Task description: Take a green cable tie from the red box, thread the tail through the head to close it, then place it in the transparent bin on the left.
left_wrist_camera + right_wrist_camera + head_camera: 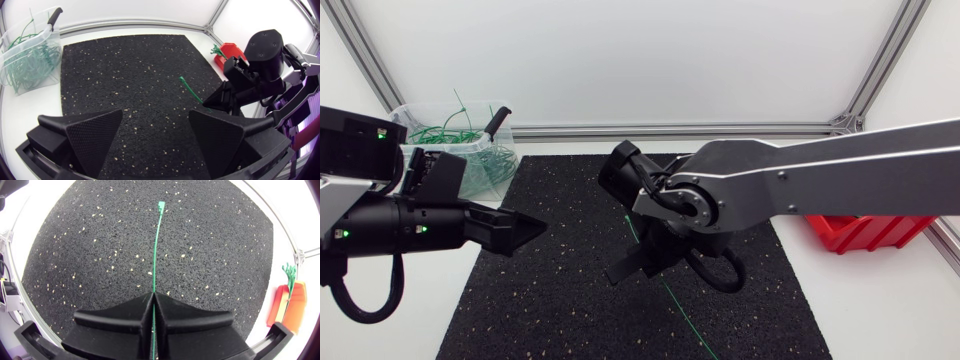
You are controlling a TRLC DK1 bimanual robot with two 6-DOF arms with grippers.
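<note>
My right gripper (153,297) is shut on a green cable tie (156,250). The tie runs straight ahead from the fingertips over the black mat, head end farthest out. In the head view the right gripper (623,270) hangs over the mat's middle, and the tie's (682,303) long end trails toward the mat's front edge. My left gripper (525,228) stands open and empty at the mat's left edge, pointing toward the right gripper (225,97). The transparent bin (470,160), holding several green ties, sits at the back left. The red box (865,232) is at the right, partly hidden by my right arm.
The black speckled mat (570,300) covers the middle of the white table. An aluminium frame rail (670,130) runs along the back edge. More green ties (288,272) stick out of the red box (287,302).
</note>
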